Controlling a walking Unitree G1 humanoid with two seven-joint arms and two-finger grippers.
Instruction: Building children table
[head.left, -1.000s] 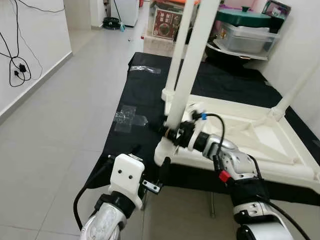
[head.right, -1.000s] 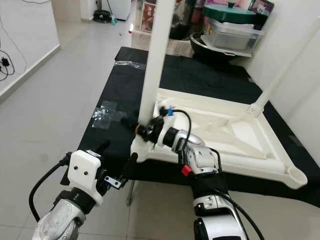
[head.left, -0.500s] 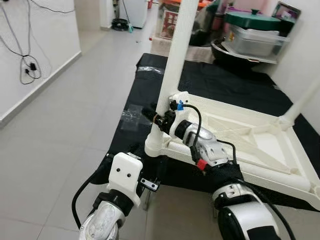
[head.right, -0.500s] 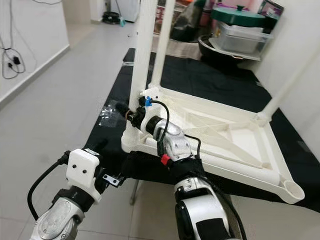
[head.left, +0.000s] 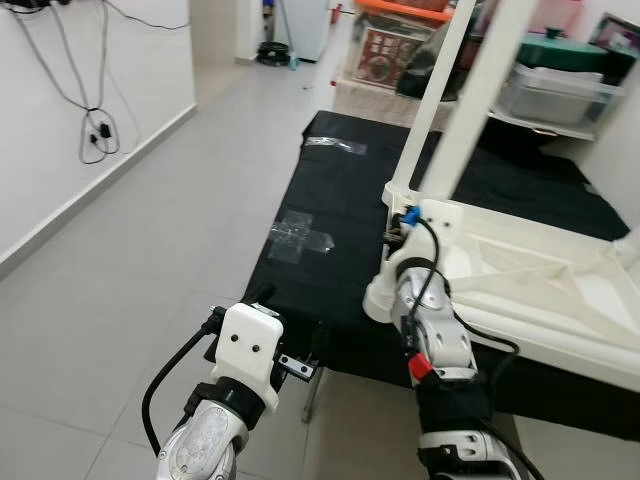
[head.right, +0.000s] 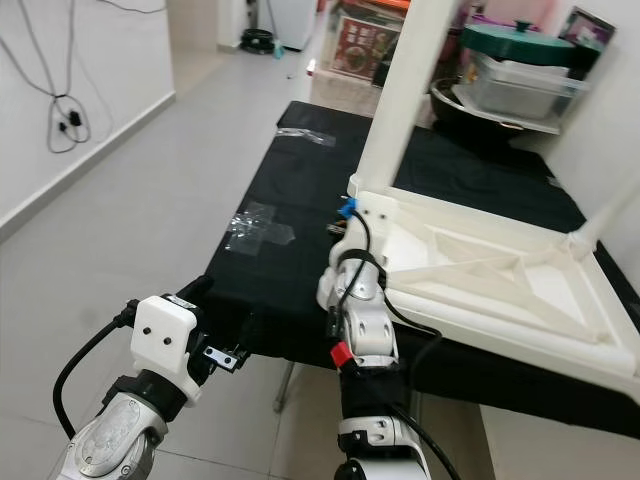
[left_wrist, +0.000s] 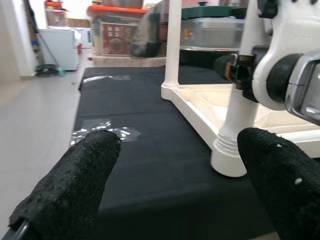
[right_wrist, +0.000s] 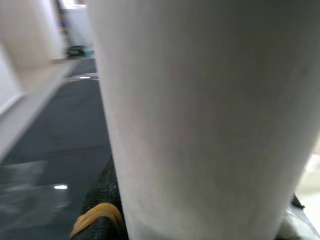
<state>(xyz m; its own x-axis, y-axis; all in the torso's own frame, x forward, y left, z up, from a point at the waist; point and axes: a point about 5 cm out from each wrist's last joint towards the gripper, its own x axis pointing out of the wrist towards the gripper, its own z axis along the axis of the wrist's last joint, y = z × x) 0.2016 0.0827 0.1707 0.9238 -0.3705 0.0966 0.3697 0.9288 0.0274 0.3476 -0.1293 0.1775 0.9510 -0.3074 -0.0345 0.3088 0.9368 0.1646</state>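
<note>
The white children's table (head.right: 500, 270) lies upside down on a raised table covered in black cloth, with legs standing up from its corners. The right gripper (head.left: 398, 232) is at the near-corner leg (head.left: 480, 95), and its wrist view has the leg pressed between the fingers (right_wrist: 102, 197), so it looks clamped on it. This appears to be the step of seating or twisting that leg into its socket. The left gripper (left_wrist: 175, 165) hovers low, fingers wide apart and empty, facing the same corner. Next likely calls for pressing the leg home, then letting go
</note>
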